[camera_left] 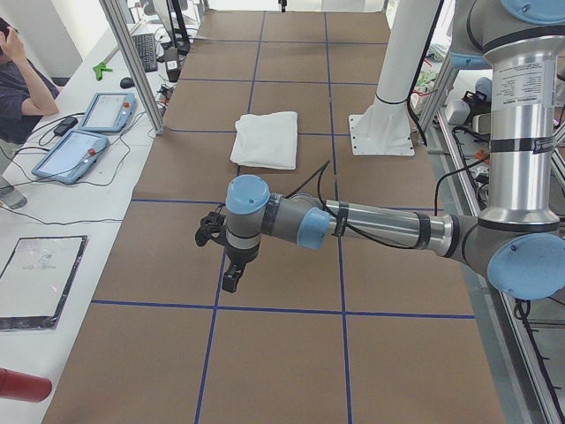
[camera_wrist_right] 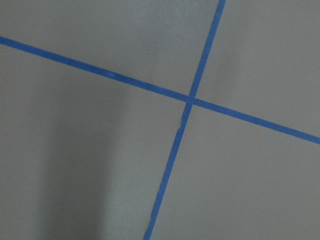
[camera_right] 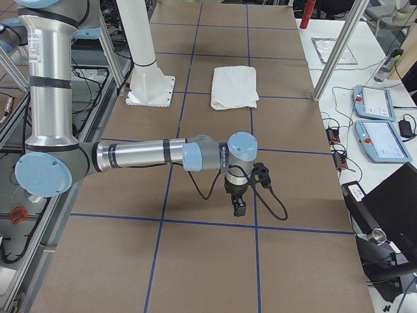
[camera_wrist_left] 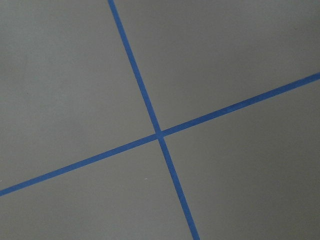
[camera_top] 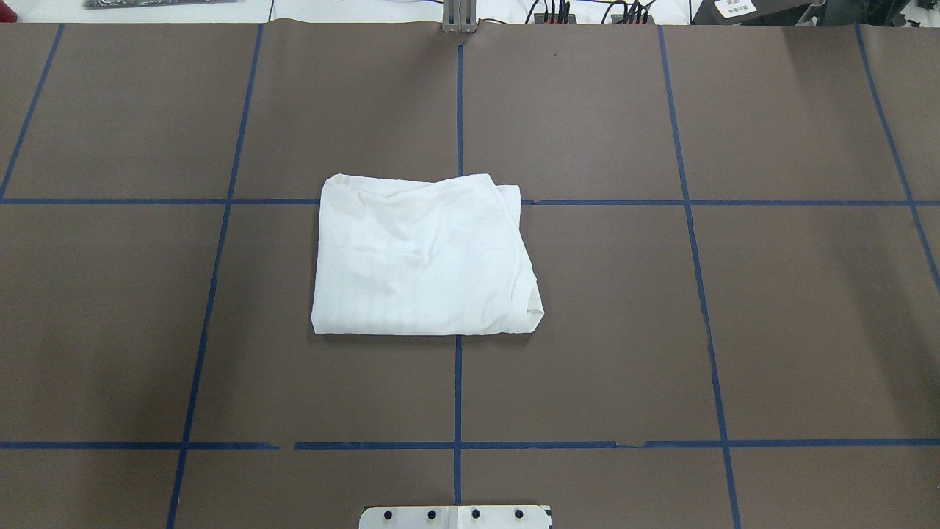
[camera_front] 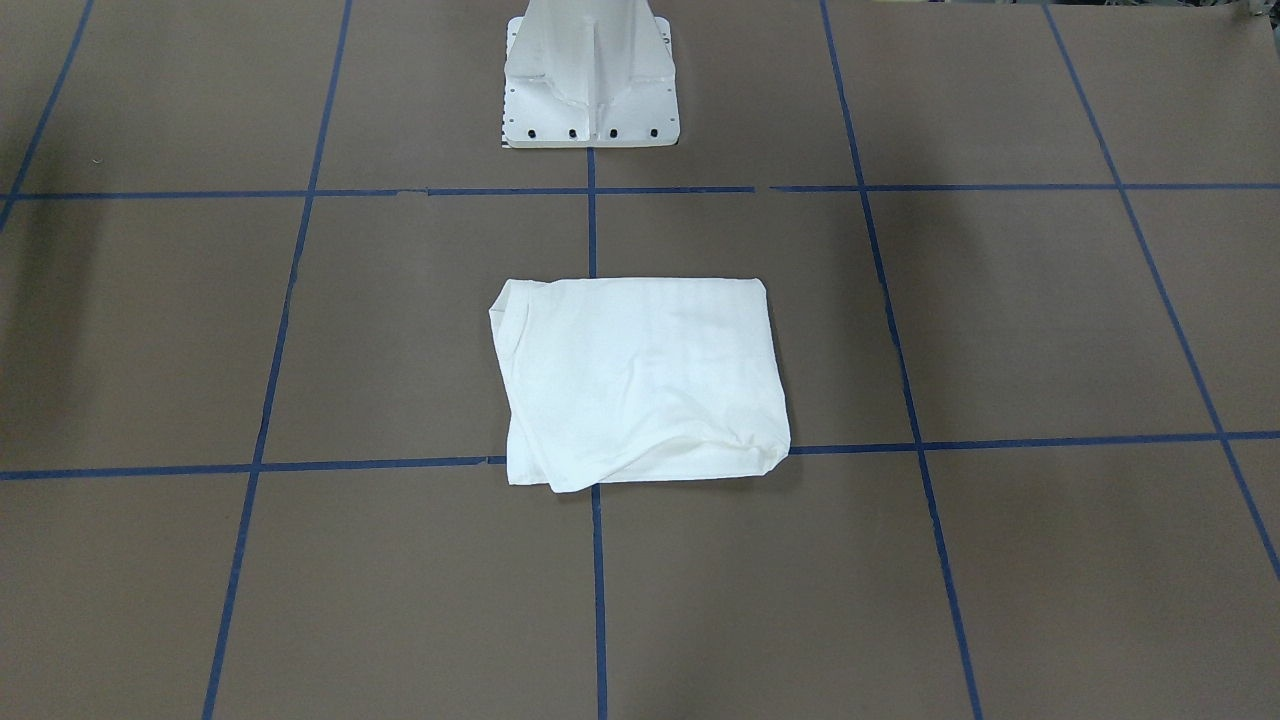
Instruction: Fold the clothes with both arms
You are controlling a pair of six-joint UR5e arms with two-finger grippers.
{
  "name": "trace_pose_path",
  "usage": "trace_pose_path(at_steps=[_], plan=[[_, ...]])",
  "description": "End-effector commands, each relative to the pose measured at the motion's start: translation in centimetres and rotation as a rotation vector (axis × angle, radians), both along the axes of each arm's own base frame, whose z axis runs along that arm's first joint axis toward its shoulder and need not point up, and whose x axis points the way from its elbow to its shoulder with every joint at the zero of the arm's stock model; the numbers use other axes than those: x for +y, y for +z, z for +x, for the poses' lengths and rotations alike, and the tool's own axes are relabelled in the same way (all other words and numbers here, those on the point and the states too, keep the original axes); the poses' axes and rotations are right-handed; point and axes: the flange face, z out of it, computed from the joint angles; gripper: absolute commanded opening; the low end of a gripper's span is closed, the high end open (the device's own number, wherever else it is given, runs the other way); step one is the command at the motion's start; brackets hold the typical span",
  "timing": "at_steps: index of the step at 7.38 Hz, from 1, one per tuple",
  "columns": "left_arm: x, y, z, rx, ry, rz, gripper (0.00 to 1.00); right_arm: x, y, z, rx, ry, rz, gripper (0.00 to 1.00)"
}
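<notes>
Left end effector hangs over bare table, well apart from the shirt, nothing in it; how wide it's open, can't tell from the side view. T-shirt lies mid-table as a compact folded rectangle, far edge a bit rumpled. Right end effector likewise: empty, well clear, opening can't tell. Judged: folding looks finished; next move at most smoothing that rumple. No print, label or brand readable
</notes>
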Motion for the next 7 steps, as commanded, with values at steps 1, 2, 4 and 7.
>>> trace_pose_path(at_steps=[1,2,4,7], plan=[[3.8,1.3,-0.7,0.090,-0.016,-0.062,1.00,0.2,0.1,-0.1,-0.014,0.086,-0.017,1.00],[4.7,1.7,-0.9,0.081,-0.020,-0.075,1.00,0.2,0.0,-0.1,-0.015,0.086,-0.012,1.00],[5.6,3.7,-1.2,0.004,-0.033,-0.108,1.00,0.2,0.1,-0.1,-0.016,0.086,-0.012,1.00],[5.6,3.1,-1.0,0.003,-0.029,-0.107,1.00,0.3,0.2,-0.1,-0.015,0.085,-0.013,1.00]])
